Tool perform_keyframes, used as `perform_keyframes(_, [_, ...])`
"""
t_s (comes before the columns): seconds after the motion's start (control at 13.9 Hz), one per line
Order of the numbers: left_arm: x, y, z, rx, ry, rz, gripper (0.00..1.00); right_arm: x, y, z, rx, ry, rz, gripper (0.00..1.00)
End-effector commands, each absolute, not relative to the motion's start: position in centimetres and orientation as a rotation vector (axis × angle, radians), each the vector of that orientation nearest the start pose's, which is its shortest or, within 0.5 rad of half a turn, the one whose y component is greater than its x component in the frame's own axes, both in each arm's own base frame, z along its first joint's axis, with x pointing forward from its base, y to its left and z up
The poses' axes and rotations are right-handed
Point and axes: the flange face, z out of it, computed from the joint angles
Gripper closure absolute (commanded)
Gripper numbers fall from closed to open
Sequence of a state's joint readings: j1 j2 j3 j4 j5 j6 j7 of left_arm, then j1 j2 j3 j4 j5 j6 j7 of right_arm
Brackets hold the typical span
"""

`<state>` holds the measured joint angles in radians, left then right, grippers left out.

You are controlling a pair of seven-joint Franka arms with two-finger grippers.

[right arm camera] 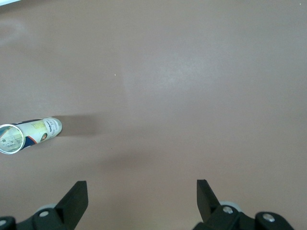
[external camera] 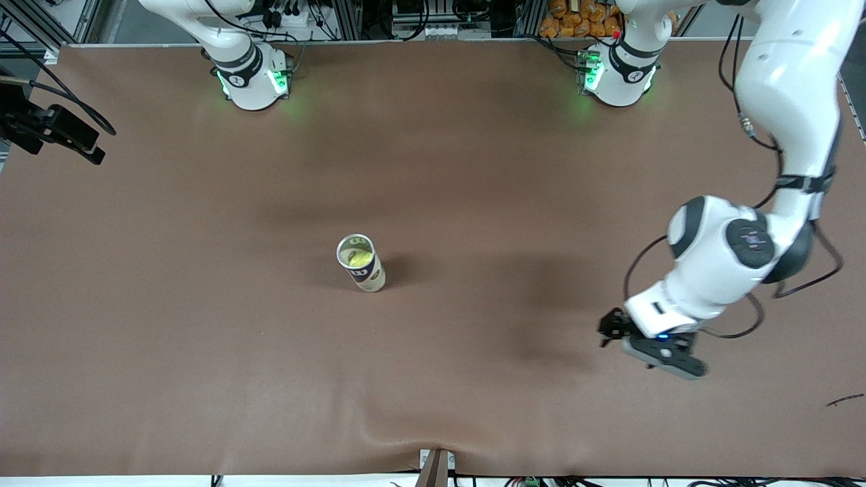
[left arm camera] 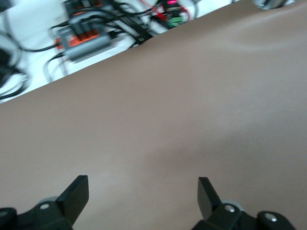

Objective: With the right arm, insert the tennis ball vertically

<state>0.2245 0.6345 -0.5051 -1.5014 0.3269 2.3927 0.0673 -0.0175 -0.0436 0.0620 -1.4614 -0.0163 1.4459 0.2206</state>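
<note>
Tennis ball [external camera: 356, 258] shows as a yellow patch down inside the open mouth of a can [external camera: 361, 263], so by my judgement the insertion is already made, or all but made, and what remains is for the arm to draw clear. Working from the camera's edge of the bench [external camera: 203, 352] inward: the left pincer [external camera: 612, 329] hangs over bare bench toward the edge at the left arm's end, released, its fingers [left arm camera: 76, 195] spread with nothing between them; that arm is moving quickly, well apart from the can. The can stands about mid-bench, a little toward the right arm's end edge, its long axis upright and its mouth facing up, which is the one relation a vertical insertion turns on: any approach or retreat must run straight along that axis from above. The right pincer [right arm camera: 142, 201] is at the left edge of the front view; its own wrist view looks down on the bench from high up, with the can [right arm camera: 29, 134] off to one side and not beneath it. It too is released, fingers [right arm camera: 206, 195] wide and empty. Along the edge farthest from the camera stand the right arm's base [external camera: 250, 78] and the left arm's base [external camera: 619, 74].
</note>
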Motion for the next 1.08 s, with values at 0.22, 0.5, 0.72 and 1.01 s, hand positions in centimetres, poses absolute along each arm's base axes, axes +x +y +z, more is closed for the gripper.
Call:
perform_keyframes(0.22, [68.5, -11.6, 47.0, -3.048, 0.411, -0.306, 0.0, 52.7, -1.6, 69.2, -3.107, 0.173, -0.03, 0.0])
perform_keyframes(0.5, [65.5, -10.2, 52.5, -3.131, 0.251, -0.207, 0.0, 52.6, -2.9, 69.3, -3.121, 0.019, -0.037, 0.0])
perform_keyframes(0.72, [63.2, -7.8, 56.0, -3.146, 0.181, -0.139, 0.0, 52.6, -2.9, 69.3, -3.11, 0.019, -0.036, 0.0])
perform_keyframes(1.01, [60.2, -5.8, 60.9, -3.111, 0.095, -0.178, 0.0, 52.5, -2.6, 69.2, -3.112, 0.007, -0.017, 0.0])
